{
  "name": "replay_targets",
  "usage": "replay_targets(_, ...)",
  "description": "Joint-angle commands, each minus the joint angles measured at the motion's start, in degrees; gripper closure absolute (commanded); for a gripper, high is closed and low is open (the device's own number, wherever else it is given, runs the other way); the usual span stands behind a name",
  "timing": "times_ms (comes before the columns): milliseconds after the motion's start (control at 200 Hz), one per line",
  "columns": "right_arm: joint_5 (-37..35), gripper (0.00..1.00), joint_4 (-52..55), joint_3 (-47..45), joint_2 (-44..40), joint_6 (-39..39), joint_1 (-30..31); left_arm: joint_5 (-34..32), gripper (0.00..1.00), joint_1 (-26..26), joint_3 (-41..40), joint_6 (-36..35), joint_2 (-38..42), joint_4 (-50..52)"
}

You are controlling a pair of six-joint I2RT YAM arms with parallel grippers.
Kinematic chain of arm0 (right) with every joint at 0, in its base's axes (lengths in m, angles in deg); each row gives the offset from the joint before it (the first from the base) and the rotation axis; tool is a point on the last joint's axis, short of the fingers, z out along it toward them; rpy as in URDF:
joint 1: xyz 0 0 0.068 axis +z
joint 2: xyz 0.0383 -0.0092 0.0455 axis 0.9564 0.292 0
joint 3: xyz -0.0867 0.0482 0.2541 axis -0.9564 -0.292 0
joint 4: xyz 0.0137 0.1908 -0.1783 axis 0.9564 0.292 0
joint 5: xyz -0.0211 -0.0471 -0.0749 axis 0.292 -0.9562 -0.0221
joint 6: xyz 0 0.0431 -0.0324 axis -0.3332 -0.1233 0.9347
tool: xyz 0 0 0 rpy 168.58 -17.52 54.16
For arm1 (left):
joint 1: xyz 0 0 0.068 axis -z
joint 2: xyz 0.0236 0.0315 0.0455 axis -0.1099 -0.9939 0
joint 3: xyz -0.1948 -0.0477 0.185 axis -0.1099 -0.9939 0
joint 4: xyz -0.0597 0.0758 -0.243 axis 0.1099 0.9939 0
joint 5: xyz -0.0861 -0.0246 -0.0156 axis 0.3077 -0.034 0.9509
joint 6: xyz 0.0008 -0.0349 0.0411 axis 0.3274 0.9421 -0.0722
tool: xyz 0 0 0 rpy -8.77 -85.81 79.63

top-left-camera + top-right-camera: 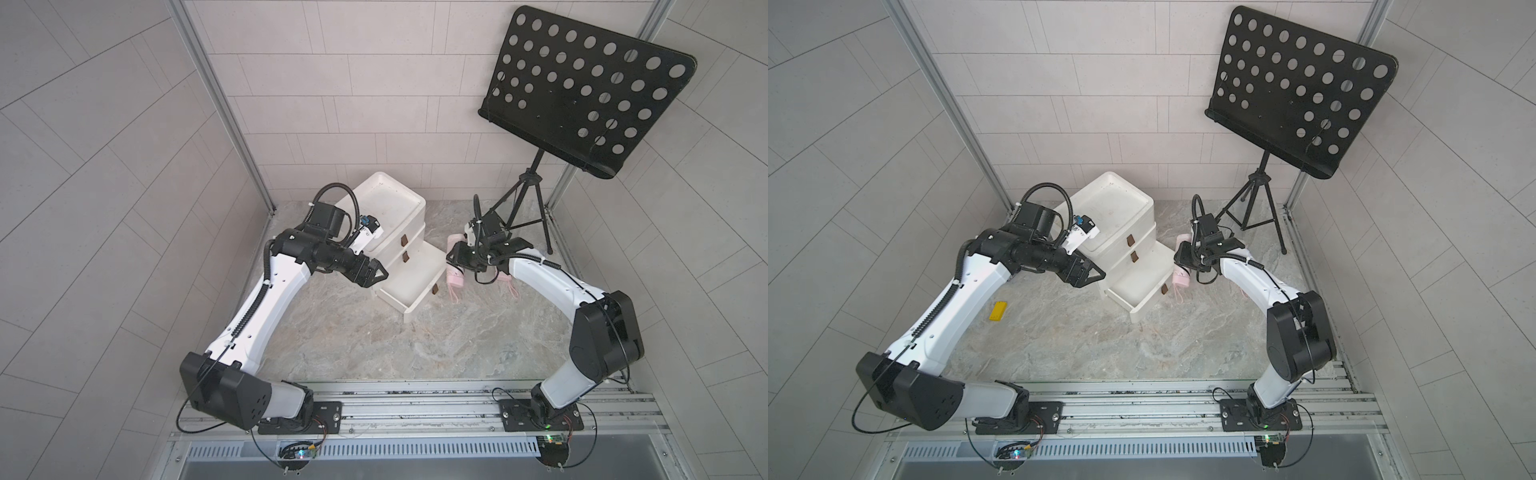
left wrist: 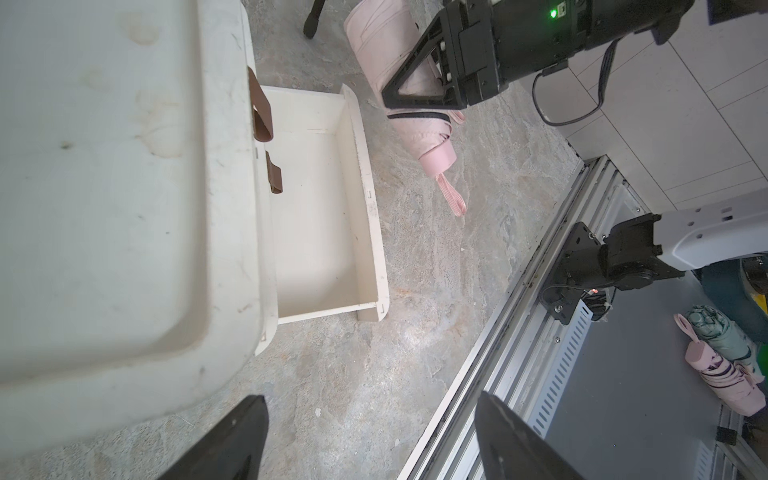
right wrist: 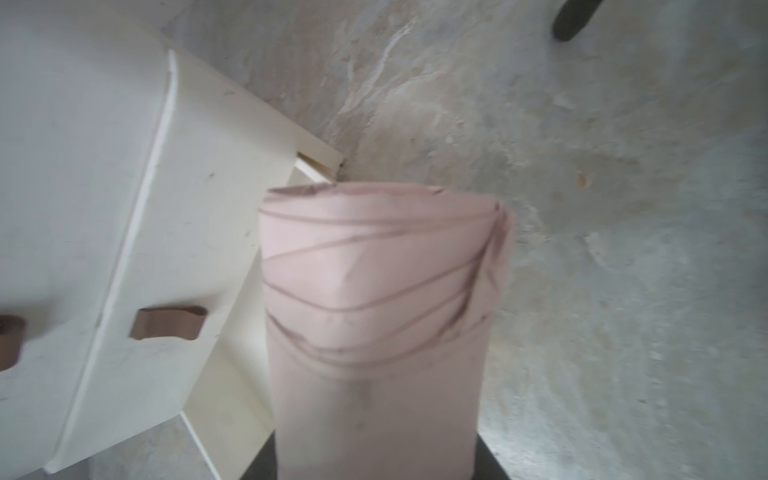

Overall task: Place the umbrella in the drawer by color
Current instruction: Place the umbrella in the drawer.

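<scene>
starting far left: small flat yellow thing point(image 1: 998, 311) lying on the marble-look tabletop point(image 1: 1059, 353) next to my left arm, can't tell what it is. left gripper point(image 1: 375, 277) hovers by the near-left side of the white 3-drawer unit point(image 1: 388, 199), fingers point(image 2: 232, 440) spread wide, released, not on anything. top 2 drawers sit pushed in. bottom drawer point(image 2: 368, 195) is pulled out w/ its brown pull tab point(image 1: 435, 288) facing the right arm. pink folded umbrella point(image 2: 409, 133) is just beside that drawer's front panel, outside it, tilted w/ the handle end down and wrist strap point(image 2: 451, 197) dangling. right gripper point(image 2: 409, 83) is clamped round the umbrella's upper half. black music stand point(image 1: 582, 83) stands at the back right, well apart from all that.
</scene>
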Motion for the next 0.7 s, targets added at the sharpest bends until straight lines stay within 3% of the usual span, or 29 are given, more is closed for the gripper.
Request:
replay_targets(0,3.9,0.61,-8.9,1.5,1.3,-9.4,1.7,-0.1,0.15,-0.5,-0.9,0.2,1.6,-0.5)
replay_targets(275,2.7,0.60,-19.5,0.2,6.5,-23.1,5.7,0.5,0.15,-0.9,-1.9,0.7,2.8,-1.4)
replay_targets(695,-1.4,0.56,-24.1,-1.1,11.0,-32.8,10.6,1.7,0.15,-1.8,-2.3,1.0,4.0,-1.7)
